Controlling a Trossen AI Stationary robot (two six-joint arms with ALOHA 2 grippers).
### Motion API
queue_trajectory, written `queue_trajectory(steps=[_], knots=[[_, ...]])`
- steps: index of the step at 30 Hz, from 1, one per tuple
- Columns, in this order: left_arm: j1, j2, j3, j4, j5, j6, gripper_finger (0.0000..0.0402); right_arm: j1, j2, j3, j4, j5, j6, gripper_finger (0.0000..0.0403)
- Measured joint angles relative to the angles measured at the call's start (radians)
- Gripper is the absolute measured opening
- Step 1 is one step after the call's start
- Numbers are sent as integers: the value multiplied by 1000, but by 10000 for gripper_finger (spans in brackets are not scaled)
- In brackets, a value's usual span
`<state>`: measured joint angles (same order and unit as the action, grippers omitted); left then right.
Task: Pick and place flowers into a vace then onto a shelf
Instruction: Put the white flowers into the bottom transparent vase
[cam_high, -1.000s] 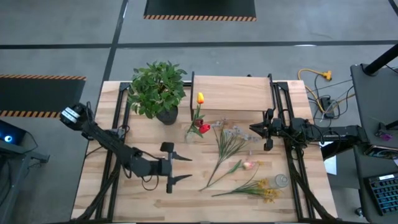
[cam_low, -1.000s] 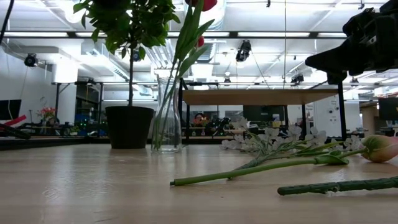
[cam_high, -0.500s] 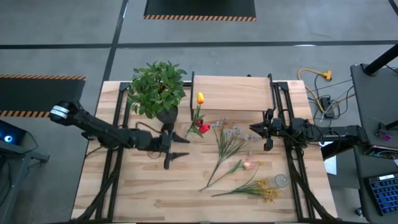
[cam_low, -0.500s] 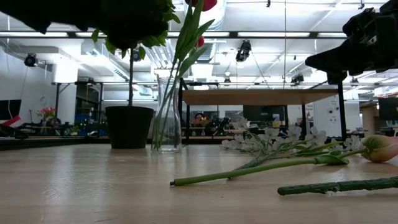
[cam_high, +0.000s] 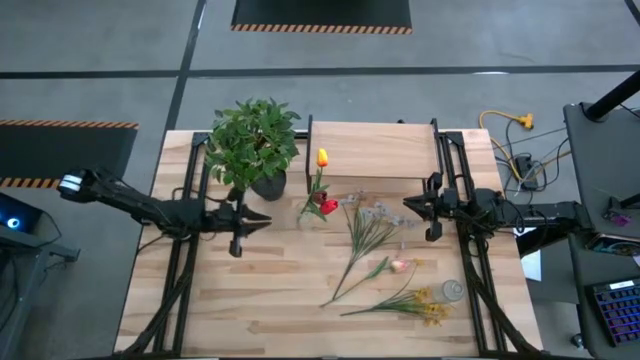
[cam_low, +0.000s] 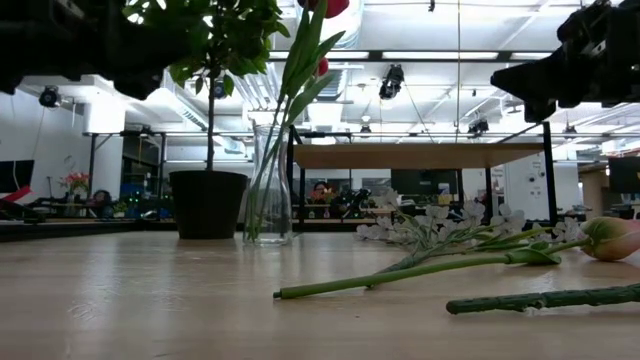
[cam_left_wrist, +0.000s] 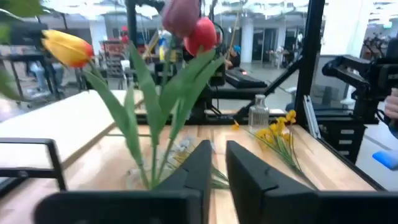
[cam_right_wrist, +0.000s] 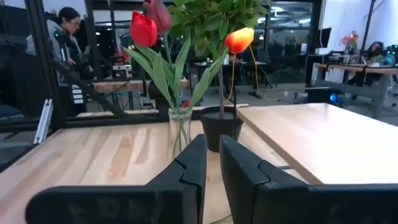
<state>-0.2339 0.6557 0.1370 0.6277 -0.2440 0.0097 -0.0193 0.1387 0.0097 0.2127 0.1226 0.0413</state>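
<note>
A clear glass vase (cam_low: 268, 190) stands on the table in front of the shelf (cam_high: 372, 150), holding a yellow tulip (cam_high: 322, 157) and red tulips (cam_high: 326, 205). Loose flowers lie flat to its right: white sprigs (cam_high: 366, 225), a pink bud (cam_high: 400, 265) and yellow clusters (cam_high: 430, 306). My left gripper (cam_high: 258, 218) hovers left of the vase, shut, pointing at it with nothing between its fingers (cam_left_wrist: 217, 149). My right gripper (cam_high: 408, 207) hovers right of the vase, shut and empty (cam_right_wrist: 213, 142), also pointing at it.
A bushy potted plant (cam_high: 253, 143) stands at the far left, close behind my left gripper. A small glass bottle (cam_high: 452, 290) sits near the yellow clusters. Bare tabletop lies along the near left. A person (cam_right_wrist: 65, 25) shows in the room beyond.
My left gripper has drawn back toward the table's left and far edges, from the near middle to beside the potted plant, and its fingers have shut on nothing. The flowers and vase have stayed where they were.
</note>
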Motion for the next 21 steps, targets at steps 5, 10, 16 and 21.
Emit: queue_trajectory(steps=[5,10,16,21], knots=[[0,-105,-48,1,0,59,4,0,2,0,1,-19,63,39],[0,-167,-81,0,0,114,4,0,2,0,2,-22,95,67],[0,-173,-93,0,0,131,4,0,17,42,8,-22,161,162],[0,-173,-87,-4,0,219,4,0,116,171,-3,-18,204,229]])
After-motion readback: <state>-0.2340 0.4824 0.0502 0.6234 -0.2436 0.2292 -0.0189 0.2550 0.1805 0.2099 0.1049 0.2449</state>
